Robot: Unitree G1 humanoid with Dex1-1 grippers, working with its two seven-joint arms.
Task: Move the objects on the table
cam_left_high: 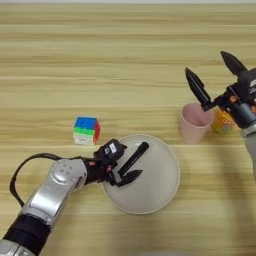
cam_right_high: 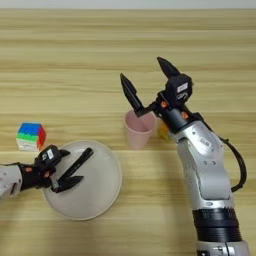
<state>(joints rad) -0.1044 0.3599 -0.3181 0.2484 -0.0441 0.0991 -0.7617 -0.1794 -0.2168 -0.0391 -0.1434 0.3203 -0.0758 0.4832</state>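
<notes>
The multicoloured puzzle cube (cam_left_high: 86, 130) sits on the table (cam_left_high: 125, 60), just left of the round beige plate. My left gripper (cam_left_high: 143, 160) is open over the plate's left half. The pink cup (cam_left_high: 195, 122) stands upright to the right of the plate. Right of the cup, the orange juice bottle (cam_left_high: 223, 121) is mostly hidden by my right wrist. My right gripper (cam_right_high: 141, 68) is open above the cup and bottle, its fingers spread wide and pointing to the table's far side. A black pen lies on the plate in both views.
The beige plate (cam_left_high: 155, 195) lies near the front edge, with the pen on it and my left gripper above it. My right arm (cam_right_high: 205, 170) reaches up from the front right. Bare wood spans the far half of the table.
</notes>
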